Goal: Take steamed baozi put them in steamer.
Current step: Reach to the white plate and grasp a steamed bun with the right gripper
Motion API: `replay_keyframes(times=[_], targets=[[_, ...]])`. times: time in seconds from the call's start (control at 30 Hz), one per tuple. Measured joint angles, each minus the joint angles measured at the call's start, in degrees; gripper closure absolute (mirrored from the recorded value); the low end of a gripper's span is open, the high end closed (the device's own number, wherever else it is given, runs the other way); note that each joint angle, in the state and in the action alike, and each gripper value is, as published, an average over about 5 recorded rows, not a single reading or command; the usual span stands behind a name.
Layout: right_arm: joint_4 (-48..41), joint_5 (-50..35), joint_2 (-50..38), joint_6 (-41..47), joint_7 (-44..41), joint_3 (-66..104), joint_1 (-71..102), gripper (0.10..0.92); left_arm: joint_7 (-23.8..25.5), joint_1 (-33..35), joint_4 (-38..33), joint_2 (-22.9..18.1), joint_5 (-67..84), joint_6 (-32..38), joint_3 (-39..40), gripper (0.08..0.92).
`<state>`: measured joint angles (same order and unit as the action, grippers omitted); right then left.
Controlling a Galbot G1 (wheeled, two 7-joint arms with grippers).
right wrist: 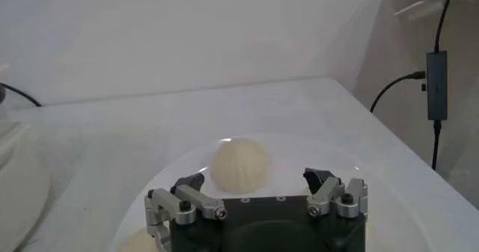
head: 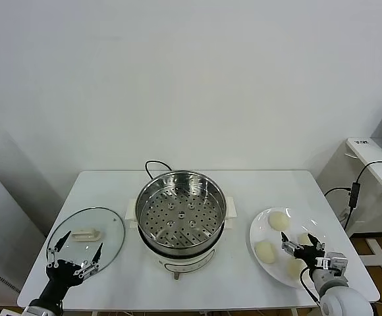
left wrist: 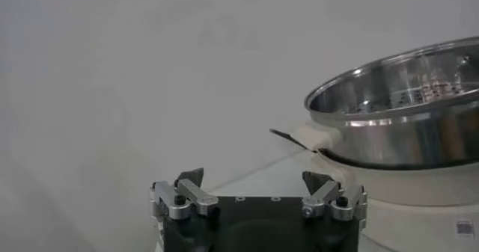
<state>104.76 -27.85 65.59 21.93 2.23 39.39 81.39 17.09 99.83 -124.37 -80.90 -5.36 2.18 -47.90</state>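
Both grippers sat at the desk's near edge. Right gripper (head: 302, 249) hovered over the near part of the plate (head: 260, 232), near the right corner, fingers spread, gripping nothing; the right wrist view showed the same, open tips (right wrist: 258, 188) with one bun beyond them. Left gripper (head: 74, 253) rested at the near left corner, over the near rim of the glass lid (head: 109, 227), fingers also spread and empty (left wrist: 254, 188).

Count of steamed baozi: four, all on the white plate. One lay at the plate's far side (head: 279, 220), one toward the plate's left side (head: 265, 251), one partly hidden behind the right gripper's fingers (head: 305, 239), one at the near side below the gripper (head: 295, 267).

One steamer (head: 180, 209) stood at the desk's centre, between lid and plate, perforated tray exposed, no buns inside. One black cord (head: 153, 165) ran from it toward the far edge.

One glass lid with a white handle (head: 85, 234) lay flat, left of the steamer.
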Motion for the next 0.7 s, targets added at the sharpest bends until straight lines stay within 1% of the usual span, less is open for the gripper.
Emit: replay_keyframes(times=[0.17, 0.33, 0.5, 0.7], targets=[[-0.63, 0.68, -2.28, -0.76, -2.10, 0.20, -0.19, 0.203, 0.00, -0.10, -0.03, -0.28, -0.04, 0.09, -0.08, 0.177], [-2.28, 2.73, -7.25, -3.05, -7.89, 0.81, -0.40, 0.203, 0.00, -0.24, -0.02, -0.60, -0.08, 0.18, -0.09, 0.177], [-5.43, 7.84, -15.75, -7.04, -18.17, 1.57, -1.82, 0.203, -0.05, -0.39, -0.06, -0.55, -0.05, 0.19, -0.14, 0.177], [-9.84, 15.11, -28.25, -12.23, -33.72, -1.20, -8.13, 0.203, -0.10, -0.81, -0.05, -0.84, -0.17, 0.15, 0.14, 0.177]])
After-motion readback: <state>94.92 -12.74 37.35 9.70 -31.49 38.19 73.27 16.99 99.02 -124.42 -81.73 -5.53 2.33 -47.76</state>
